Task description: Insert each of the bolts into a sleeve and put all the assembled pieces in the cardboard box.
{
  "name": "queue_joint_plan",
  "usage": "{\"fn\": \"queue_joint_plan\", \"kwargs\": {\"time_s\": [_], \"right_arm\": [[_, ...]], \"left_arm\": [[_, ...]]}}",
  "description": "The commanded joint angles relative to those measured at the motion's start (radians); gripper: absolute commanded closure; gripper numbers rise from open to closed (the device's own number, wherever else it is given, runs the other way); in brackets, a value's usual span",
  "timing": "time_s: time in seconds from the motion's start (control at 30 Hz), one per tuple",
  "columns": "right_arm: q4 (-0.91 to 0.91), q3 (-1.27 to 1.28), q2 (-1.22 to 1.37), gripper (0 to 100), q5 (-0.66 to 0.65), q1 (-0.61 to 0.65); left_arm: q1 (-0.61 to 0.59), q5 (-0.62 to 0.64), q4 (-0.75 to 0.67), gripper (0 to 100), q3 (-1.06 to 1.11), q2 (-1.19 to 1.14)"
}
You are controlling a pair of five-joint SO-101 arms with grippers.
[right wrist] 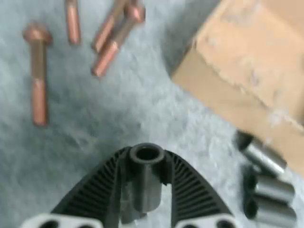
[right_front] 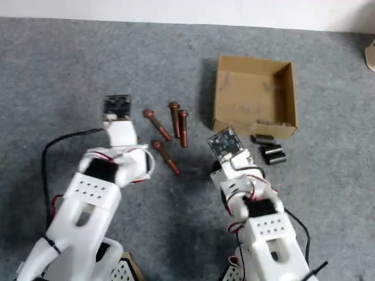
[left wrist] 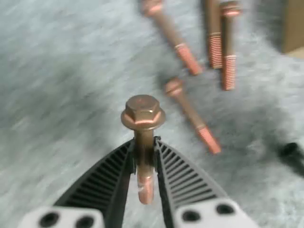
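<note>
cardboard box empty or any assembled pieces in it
Looks empty: the cardboard box shows bare floor in the high view, with nothing in it.

1. The high view looks steeply down from above the near edge of the table [right_front: 58, 70], wide enough to take in the cardboard box [right_front: 252, 93] toward the far edge.
2. The left wrist view rides close behind the left pincer [left wrist: 144, 142], facing the loose bolts [left wrist: 192, 116] mid-table.
3. The right wrist view rides close behind the right pincer [right wrist: 145, 154], sharing those bolts, plus a box corner and the sleeves [right wrist: 268, 190].

Loose bolts [right_front: 175, 120] centre, cardboard box [right_front: 218, 93] beside; open carpet [right_front: 58, 76] around.
</note>
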State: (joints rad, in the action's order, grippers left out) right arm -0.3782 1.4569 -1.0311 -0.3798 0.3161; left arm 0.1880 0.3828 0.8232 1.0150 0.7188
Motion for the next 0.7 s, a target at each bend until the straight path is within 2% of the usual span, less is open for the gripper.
{"fn": "queue_joint_plan", "kwargs": {"time_s": [0.0,0.3,0.4,0.5,0.67], "right_arm": [[0.107,0.044,-0.151,99.4,0.094,0.015],[0.111,0.328,-0.616,99.4,0.127,0.010],[-0.058,0.378,-0.792,99.4,0.127,0.007],[-0.120,0.352,-0.811,99.4,0.127,0.018],[-0.150,0.349,-0.806,99.4,0.127,0.019]], "left_arm": [[0.047,-0.003,-0.239,99,0.013,0.041],[0.076,0.000,-0.698,99,0.117,0.041],[0.111,0.000,-0.844,99,0.157,0.041],[0.159,0.002,-0.942,99,0.186,0.041],[0.214,0.029,-0.979,99,0.186,0.041]]}}
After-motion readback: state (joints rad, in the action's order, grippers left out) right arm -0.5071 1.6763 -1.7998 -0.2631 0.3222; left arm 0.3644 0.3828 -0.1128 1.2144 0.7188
